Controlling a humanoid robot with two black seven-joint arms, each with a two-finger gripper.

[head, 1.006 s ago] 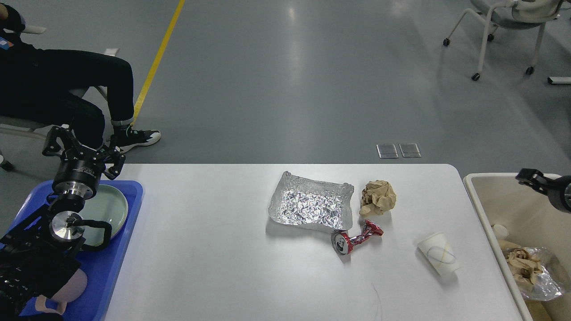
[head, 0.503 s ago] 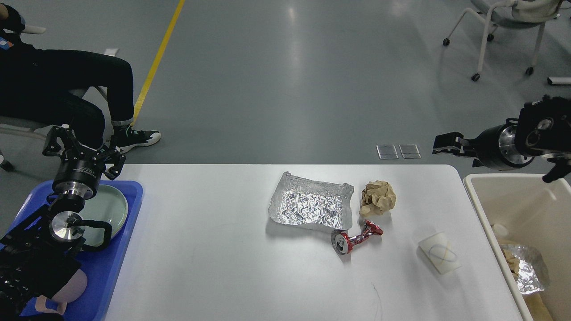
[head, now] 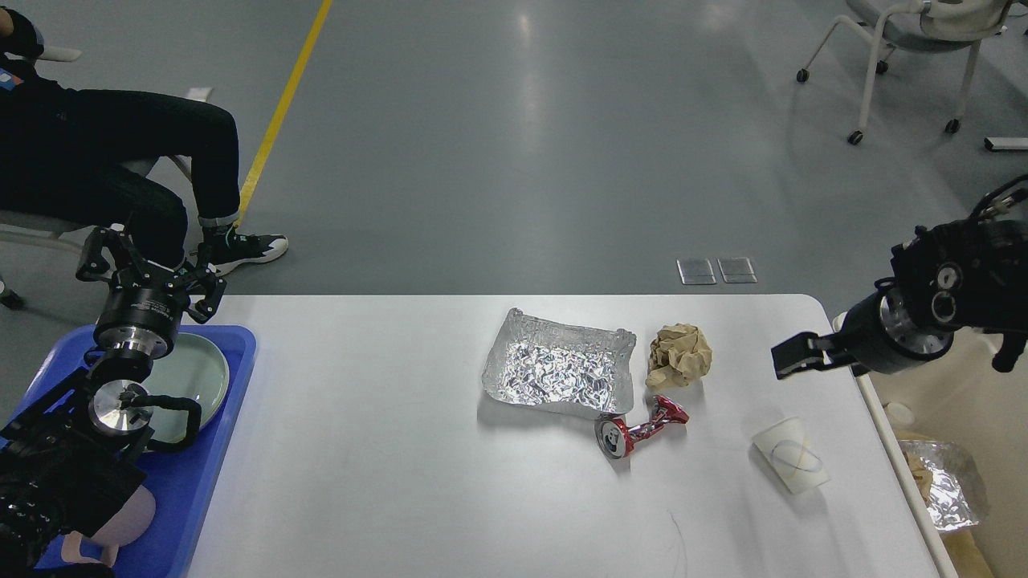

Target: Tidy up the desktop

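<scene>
The white desktop [head: 385,466] holds a crinkled foil tray [head: 558,371] in the middle, a crumpled brown paper ball [head: 679,356] to its right, a crushed red can [head: 638,429] in front of them, and a white paper cup [head: 791,466] lying on its side at the right. My right gripper [head: 795,357] hangs over the table's right part, above and behind the cup, holding nothing I can see. It is seen side-on and dark. My left gripper [head: 148,269] is open and empty over the far end of the blue tray.
A blue tray [head: 205,490] with a pale green plate [head: 197,373] sits at the left edge. A beige bin [head: 956,401] with foil and paper scraps stands off the right edge. A seated person [head: 120,152] is at the back left, a wheeled chair [head: 907,48] at the back right.
My right arm rose from over the bin and swung left to above the table's right part near the cup. The left arm and the objects have not moved.
</scene>
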